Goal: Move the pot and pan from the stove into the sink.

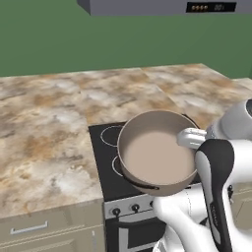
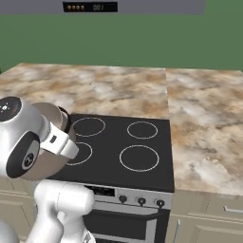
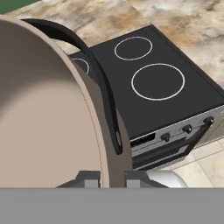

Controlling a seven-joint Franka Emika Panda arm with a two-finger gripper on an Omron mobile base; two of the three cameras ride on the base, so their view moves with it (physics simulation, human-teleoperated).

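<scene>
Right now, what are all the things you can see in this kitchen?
pot: one, brownish-grey outside, beige inside, dark side handles; lifted and tilted over the front left of the stove, its wall pinched between the jaws.
stove: one, black glass top with four white rings, steel front with knobs, oven door below; set into the counter.
counter: one, beige and brown marble look; on both sides of the stove and behind it.
cabinets: beige, with silver handles; under the counter.
wall: green; behind the counter.
range hood: one, grey with a small display; above, at the top edge.
floor: pale tiles; in front of the oven.
gripper: one, shut on the pot's rim.
arm: one, white with dark joints.
</scene>
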